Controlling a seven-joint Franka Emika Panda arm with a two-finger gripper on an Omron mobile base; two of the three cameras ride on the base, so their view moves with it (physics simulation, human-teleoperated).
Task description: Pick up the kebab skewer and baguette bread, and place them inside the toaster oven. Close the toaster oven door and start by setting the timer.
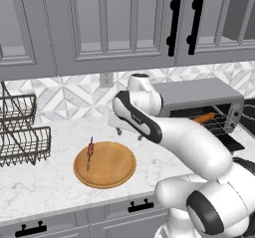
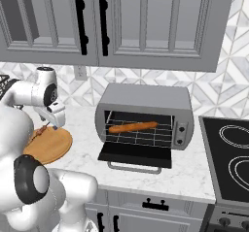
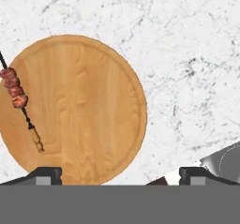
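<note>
Left: kebab skewer point(image 1: 90, 151) lies on the round wooden board point(image 1: 112, 170), near its left edge, meat at the far end. My gripper point(image 1: 129, 134) hovers above the right part of the board, fingers spread wide, nothing between them. Right: toaster oven point(image 2: 146, 102) with the toaster oven door point(image 2: 136, 155) dropped open; baguette bread point(image 2: 133, 126) rests on the wire rack inside.

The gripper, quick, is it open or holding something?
Gripper: open, holding nothing, above the round wooden board.
</note>
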